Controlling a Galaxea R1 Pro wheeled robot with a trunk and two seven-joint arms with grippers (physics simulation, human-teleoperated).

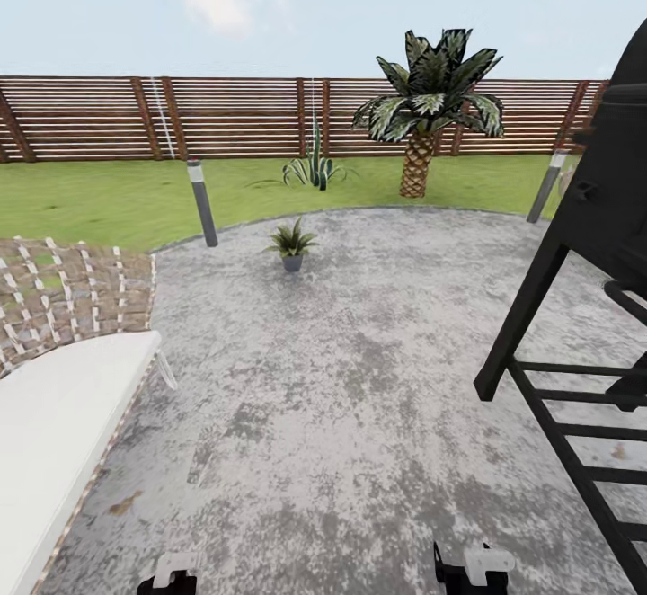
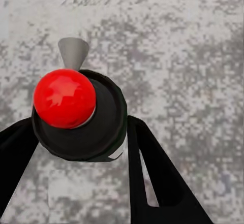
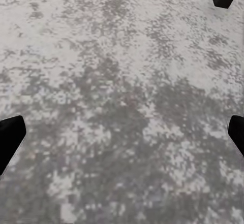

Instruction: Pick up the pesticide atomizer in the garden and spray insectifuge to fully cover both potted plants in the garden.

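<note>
One atomizer [image 2: 79, 115] clamped in left gripper [image 2: 81, 148]; right gripper [image 3: 122, 132] spread wide, empty.
Light, rigid, likely slick bottle: grip body below red top; plant [image 1: 292, 243] stands near patio [image 1: 359, 379] far edge.

Open stone patio [image 1: 359, 397] stretches ahead to a small potted plant [image 1: 292, 246] standing alone near its far edge. A black grill [image 1: 593, 289] crowds the right side, a white lounger [image 1: 54, 433] the left, and a bollard light [image 1: 202, 202] stands near the plant.
</note>
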